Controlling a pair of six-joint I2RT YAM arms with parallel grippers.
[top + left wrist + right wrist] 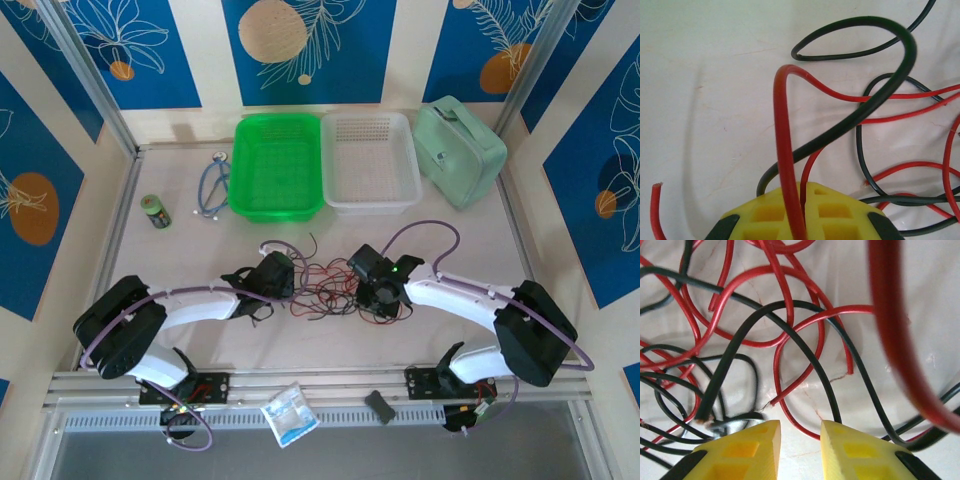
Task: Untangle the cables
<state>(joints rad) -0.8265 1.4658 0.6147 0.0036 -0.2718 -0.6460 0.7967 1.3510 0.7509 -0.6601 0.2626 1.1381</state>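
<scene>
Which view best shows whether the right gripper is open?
Right wrist: the right gripper shows yellow fingertips apart, nothing between, cables beyond. Top external gives its dark body at the tangle's edge, jaws unreadable.

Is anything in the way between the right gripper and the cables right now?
Nothing visible does. The right gripper has its jaws parted, and the cables, red and black loops, lie directly ahead of them.

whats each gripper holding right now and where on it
The left gripper is shut on a red cable, pinched at the foot of its upright loop. The right gripper is open, holding nothing.
</scene>
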